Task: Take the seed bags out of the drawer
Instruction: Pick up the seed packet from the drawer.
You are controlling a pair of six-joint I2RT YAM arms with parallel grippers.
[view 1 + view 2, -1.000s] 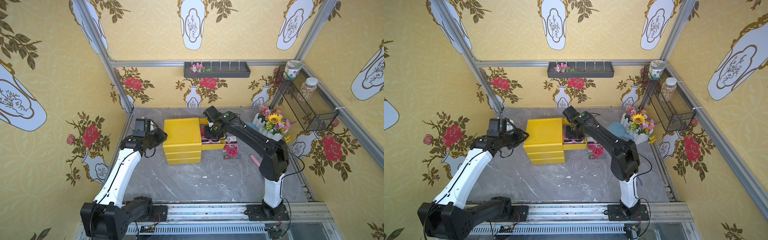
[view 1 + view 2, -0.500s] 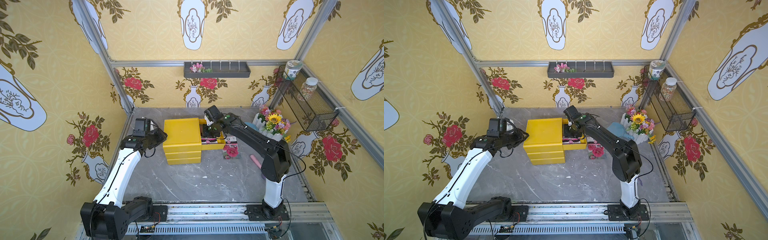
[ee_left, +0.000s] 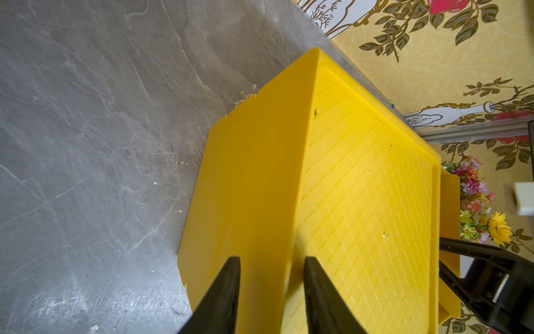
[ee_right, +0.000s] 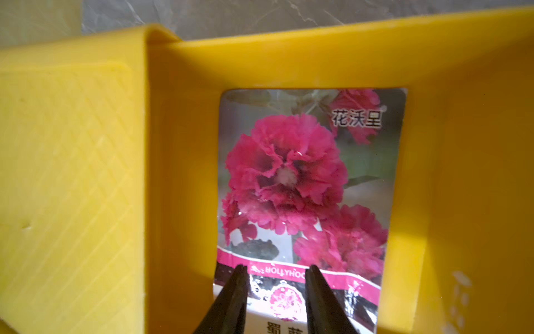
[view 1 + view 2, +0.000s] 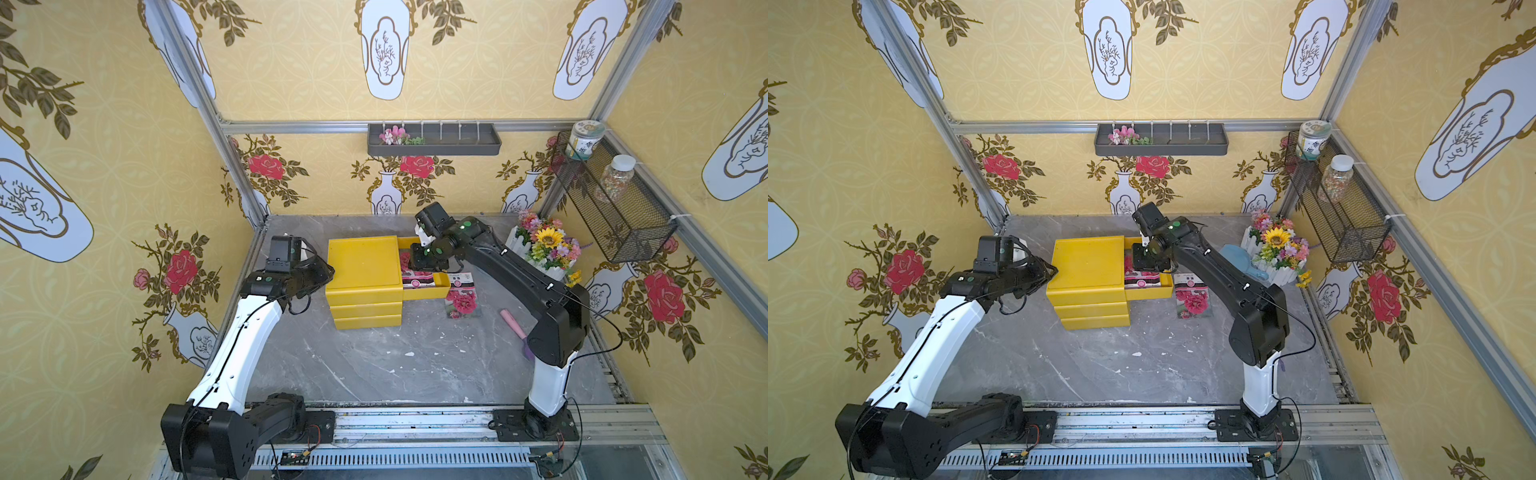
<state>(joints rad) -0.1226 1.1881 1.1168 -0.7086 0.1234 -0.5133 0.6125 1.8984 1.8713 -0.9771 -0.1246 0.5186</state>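
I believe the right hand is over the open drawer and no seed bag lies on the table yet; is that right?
Not quite: one seed bag already lies on the table beside the drawer, as both top views show. The right hand is over the drawer.

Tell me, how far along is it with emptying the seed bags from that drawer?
Done: one seed bag lies on the table beside the open drawer. In hand: the right gripper hangs open over another bag inside, while the left gripper is open at the cabinet's left edge, holding nothing. Left: lifting that bag out; any beneath it are hidden.
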